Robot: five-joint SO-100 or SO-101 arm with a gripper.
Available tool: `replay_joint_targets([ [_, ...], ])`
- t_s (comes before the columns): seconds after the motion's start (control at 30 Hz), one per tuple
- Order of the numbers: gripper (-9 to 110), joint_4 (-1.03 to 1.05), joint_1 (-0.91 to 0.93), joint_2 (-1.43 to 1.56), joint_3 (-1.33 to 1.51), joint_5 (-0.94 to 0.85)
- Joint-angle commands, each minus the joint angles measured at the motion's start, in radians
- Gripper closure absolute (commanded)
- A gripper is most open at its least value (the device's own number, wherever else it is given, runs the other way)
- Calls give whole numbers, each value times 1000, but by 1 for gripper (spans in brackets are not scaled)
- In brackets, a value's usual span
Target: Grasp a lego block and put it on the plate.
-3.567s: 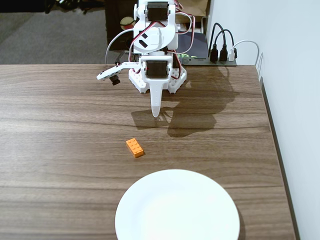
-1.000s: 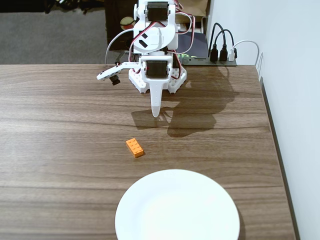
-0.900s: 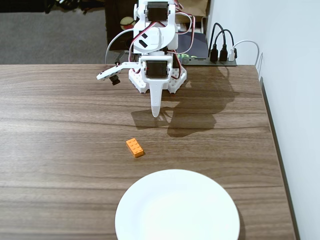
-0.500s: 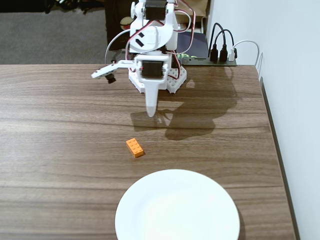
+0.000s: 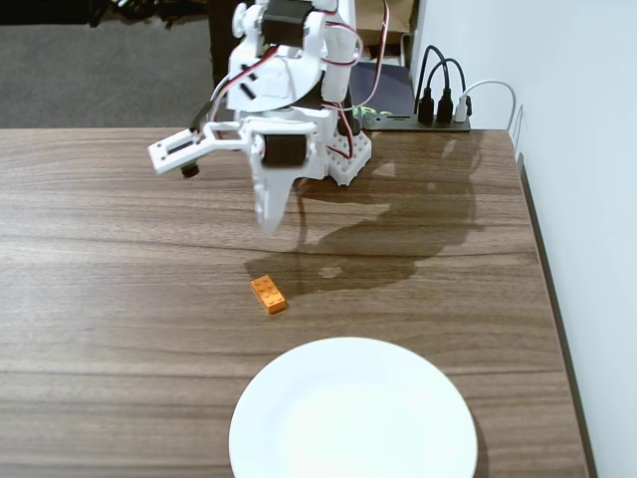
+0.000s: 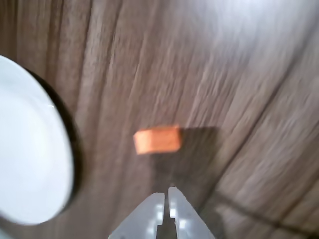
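Lego block (image 5: 269,294) lies below raised, closed end effector (image 6: 166,195).

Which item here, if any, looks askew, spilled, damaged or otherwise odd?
Nothing stands out. The orange lego block lies studs-up on the wooden table, merely angled to the grain. The white plate is empty and intact. The end effector hangs shut above the table, holding nothing.

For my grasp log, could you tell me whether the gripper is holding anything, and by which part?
Nothing is held: the gripper is shut and empty above the table, and the lego block lies apart.
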Motion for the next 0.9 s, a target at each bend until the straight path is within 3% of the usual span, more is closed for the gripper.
replay_joint_targets([
  [0.0, 101, -34, 40, -71, -71, -161],
  [0.27, 100, -52, 109, -295, -207, -644],
  [0.5, 100, -87, 80, -457, -270, -956],
  [0.87, 100, -92, -35, -508, -287, -1172],
])
